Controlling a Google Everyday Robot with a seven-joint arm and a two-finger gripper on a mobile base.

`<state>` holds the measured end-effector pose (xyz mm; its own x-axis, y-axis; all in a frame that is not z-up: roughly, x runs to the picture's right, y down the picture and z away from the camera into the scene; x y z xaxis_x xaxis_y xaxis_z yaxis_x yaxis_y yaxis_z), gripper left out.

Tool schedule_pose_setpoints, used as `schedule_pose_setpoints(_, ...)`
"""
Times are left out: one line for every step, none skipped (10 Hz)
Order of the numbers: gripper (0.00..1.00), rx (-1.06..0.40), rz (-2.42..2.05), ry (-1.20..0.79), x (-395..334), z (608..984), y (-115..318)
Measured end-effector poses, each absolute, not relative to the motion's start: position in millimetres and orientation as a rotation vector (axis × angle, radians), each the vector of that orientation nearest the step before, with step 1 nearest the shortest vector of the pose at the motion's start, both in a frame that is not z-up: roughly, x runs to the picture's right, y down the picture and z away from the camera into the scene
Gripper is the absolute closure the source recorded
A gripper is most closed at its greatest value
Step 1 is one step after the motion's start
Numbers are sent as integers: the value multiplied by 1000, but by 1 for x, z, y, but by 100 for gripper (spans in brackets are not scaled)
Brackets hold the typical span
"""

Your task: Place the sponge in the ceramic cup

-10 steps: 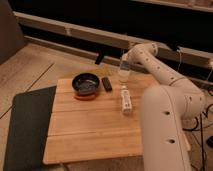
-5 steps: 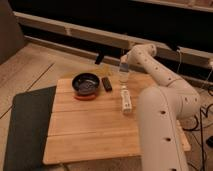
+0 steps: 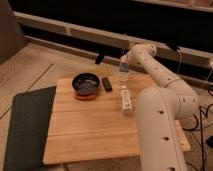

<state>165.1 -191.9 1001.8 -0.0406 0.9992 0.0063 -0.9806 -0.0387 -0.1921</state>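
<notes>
Indoor test space, more lab or robot workroom than lived-in home. Evidence: a bare wooden table [image 3: 95, 130] set out alone, with a dark mat [image 3: 27, 125] beside it on the left. A large white robot arm [image 3: 162, 80] reaches over the table, its gripper [image 3: 123, 70] above the far edge. Loose cables [image 3: 202, 122] trail on the right. Tabletop props are few and spaced apart: a dark bowl [image 3: 86, 82] on a reddish saucer [image 3: 79, 97]. Behind, dark wall panels [image 3: 100, 12] with pale ledges [image 3: 75, 32]; the floor [image 3: 30, 65] is tan and plain. No furnishings mark out a kitchen or office.
</notes>
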Motion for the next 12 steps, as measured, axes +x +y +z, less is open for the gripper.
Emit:
schedule_pose_setpoints(100,-148,1603,-161,164,1002,-191)
schedule_pose_setpoints(100,-152,1601,-161,163,1003,-191)
schedule_pose_setpoints(100,-156,1598,-160,162,1003,-190)
schedule_pose_setpoints(100,-158,1596,-160,161,1003,-189)
schedule_pose_setpoints(100,-160,1595,-161,160,1003,-189)
schedule_pose_setpoints(100,-164,1595,-163,159,1003,-188)
schedule_pose_setpoints(100,-165,1595,-166,159,1002,-187)
schedule_pose_setpoints(100,-165,1594,-166,161,1002,-185)
schedule_pose_setpoints(97,-165,1597,-165,162,1001,-183)
schedule_pose_setpoints(89,-166,1603,-162,165,1001,-179)
schedule_pose_setpoints(79,-166,1608,-159,167,1000,-177)
schedule_pose_setpoints(65,-166,1616,-154,171,999,-172)
